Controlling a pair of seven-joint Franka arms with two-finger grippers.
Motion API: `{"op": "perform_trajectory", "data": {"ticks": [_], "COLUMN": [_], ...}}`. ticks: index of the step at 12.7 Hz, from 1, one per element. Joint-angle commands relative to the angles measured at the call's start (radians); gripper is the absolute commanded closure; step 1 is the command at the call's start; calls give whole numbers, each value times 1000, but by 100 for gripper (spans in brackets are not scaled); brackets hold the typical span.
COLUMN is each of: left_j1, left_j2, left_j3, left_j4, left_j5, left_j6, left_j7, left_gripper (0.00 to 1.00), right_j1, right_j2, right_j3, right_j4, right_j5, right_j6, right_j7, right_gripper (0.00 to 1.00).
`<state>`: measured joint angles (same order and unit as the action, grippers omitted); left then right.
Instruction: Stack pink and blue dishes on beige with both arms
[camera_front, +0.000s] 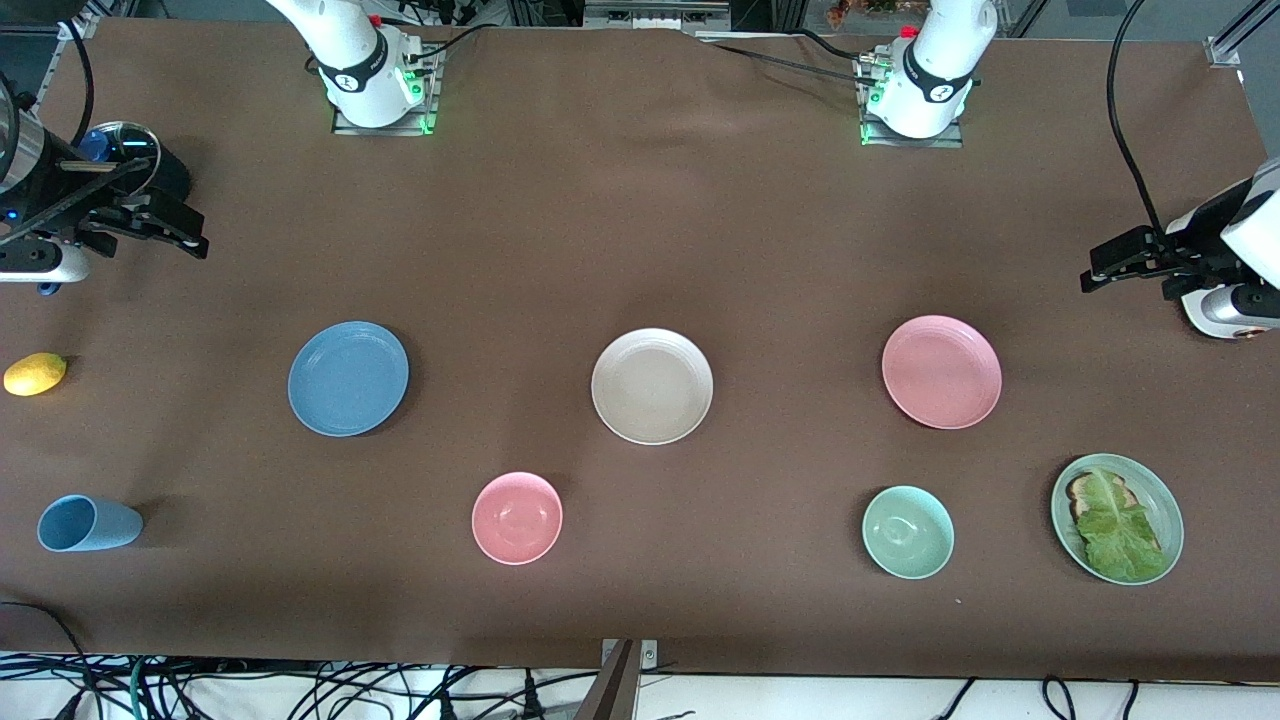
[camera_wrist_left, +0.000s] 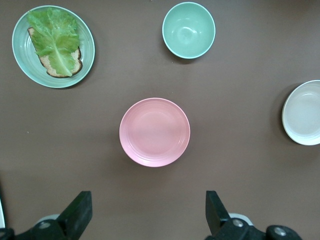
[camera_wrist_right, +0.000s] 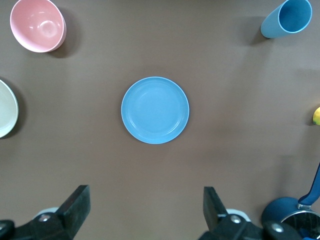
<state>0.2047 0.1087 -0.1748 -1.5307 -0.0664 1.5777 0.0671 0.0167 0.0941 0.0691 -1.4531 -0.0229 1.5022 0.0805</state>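
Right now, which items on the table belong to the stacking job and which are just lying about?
Job: pink plate, blue plate, beige plate.
Lying about: pink bowl, green bowl, green plate with bread and lettuce, light blue cup, lemon.

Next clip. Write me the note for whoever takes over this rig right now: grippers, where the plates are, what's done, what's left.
Left gripper: open, empty, waiting at the left arm's end of the table.
Right gripper: open, empty, waiting at the right arm's end.
Beige plate: mid-table, bare.
Pink plate: toward the left arm's end.
Blue plate: toward the right arm's end.
Done: nothing.
Left: stack both on the beige plate.
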Motion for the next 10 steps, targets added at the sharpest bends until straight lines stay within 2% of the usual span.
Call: {"op": "perform_trajectory", "data": {"ticks": [1,10], "left_j1": [-1,-2], "left_j2": [16,16], "left_j3": [-2,-3], "left_j4": [37,37], "left_j5": [-26,-27], "left_j6": [-13,-13], "left_j7": [14,14], "left_gripper": [0,0], "right_j1": [-3,-4], "right_j2": [-4,-4], "right_j3": [5,3], "right_j4": [-3,-3], "right_j5": [1,3], "right_j6": [3,3], "right_j7": [16,16], "right_gripper": [0,0]}}
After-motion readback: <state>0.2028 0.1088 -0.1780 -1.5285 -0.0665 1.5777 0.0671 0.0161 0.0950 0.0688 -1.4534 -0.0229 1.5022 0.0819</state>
